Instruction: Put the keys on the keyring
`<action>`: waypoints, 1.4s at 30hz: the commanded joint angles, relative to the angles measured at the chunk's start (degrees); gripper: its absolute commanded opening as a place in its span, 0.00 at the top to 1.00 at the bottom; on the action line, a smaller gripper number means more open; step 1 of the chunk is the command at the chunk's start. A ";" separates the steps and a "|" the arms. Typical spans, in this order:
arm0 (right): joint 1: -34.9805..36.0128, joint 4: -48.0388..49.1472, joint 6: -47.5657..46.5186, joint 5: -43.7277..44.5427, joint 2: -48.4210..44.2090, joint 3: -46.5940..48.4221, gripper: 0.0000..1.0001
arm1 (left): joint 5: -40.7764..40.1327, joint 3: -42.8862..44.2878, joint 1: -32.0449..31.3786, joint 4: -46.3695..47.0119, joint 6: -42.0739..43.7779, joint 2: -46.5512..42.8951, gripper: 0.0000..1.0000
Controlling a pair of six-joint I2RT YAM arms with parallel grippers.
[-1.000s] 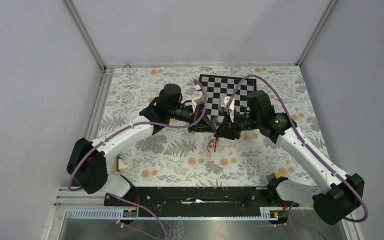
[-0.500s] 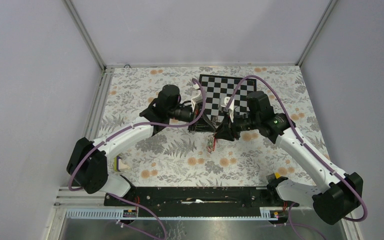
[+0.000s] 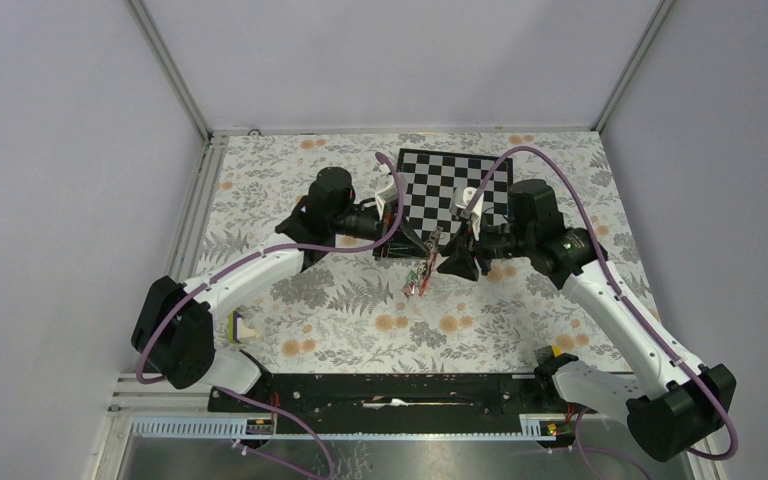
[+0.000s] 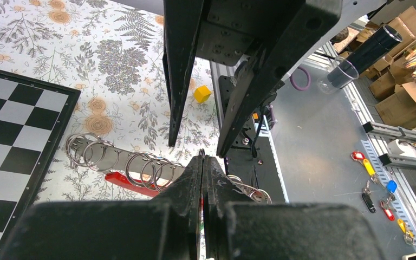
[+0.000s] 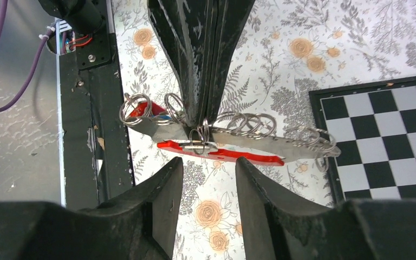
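Here, left gripper (image 4: pixel 203 162) pinching keyring (image 5: pixel 281 144), right gripper (image 5: pixel 209 165) parted just beside red key (image 5: pixel 239 155)

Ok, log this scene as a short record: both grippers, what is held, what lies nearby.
left gripper: shut on the ring strip
right gripper: open, nothing between its fingers, tips facing the left gripper
ring strip: grey metal, several wire rings along it
red piece: long, alongside the ring strip
chessboard: on the cloth, beside the ring strip
yellow block: on the cloth, by the right arm's base
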 commanded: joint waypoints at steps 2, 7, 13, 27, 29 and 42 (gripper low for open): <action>-0.52 -1.31 -0.89 0.00 -0.52 4.78 0.54 | 2.54 -0.43 0.21 4.78 -0.38 -2.71 1.00; -0.51 -0.65 0.11 -3.10 1.37 5.72 0.57 | 2.50 -0.53 0.16 4.95 -0.60 -2.72 1.00; -0.51 1.54 1.99 -5.59 3.11 4.34 0.62 | 2.67 -0.58 0.21 5.49 -1.08 -2.50 1.00; -0.49 3.95 3.41 -8.48 4.41 2.56 0.71 | 2.62 -0.62 0.17 5.67 -1.09 -2.36 1.00; -0.49 4.12 3.41 -8.55 4.33 2.07 0.72 | 2.56 -0.62 0.21 5.75 -1.09 -2.38 1.00; -0.55 4.82 4.20 -9.45 4.43 2.21 0.84 | 2.48 -1.05 0.25 5.85 -1.04 -2.23 1.00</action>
